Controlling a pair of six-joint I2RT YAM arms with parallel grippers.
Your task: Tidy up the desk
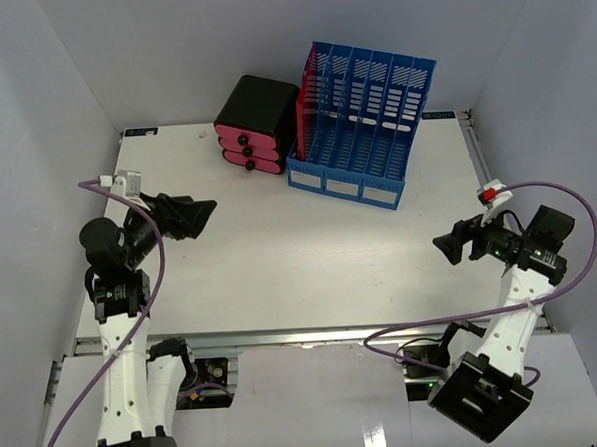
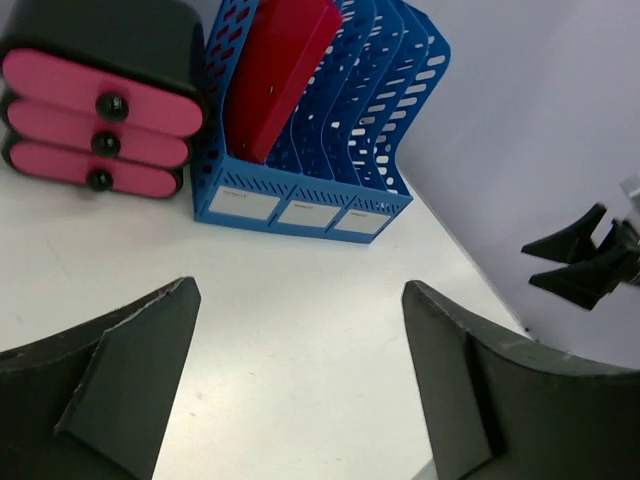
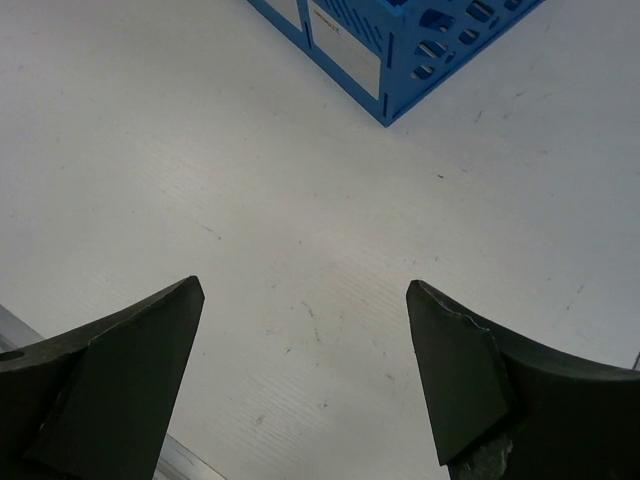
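Desk (image 1: 280, 254): white top under both arms.
Left gripper (image 1: 204, 218): jaws wide apart, empty, above left side.
Right gripper (image 1: 446, 248): jaws wide apart, empty, above right side.
Far edge: file rack (image 1: 359, 130) beside drawer unit (image 1: 253, 126).

Blue file rack (image 1: 362, 130) – red folder (image 2: 280, 72) inside – beside pink-fronted drawers (image 1: 256, 126)

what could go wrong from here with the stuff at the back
The red flat folder leans in the blue slotted plastic file rack; a nudge might tip it out. The black drawer unit with pink fronts stands close beside that rack, so the open left gripper could knock one reaching for the other.
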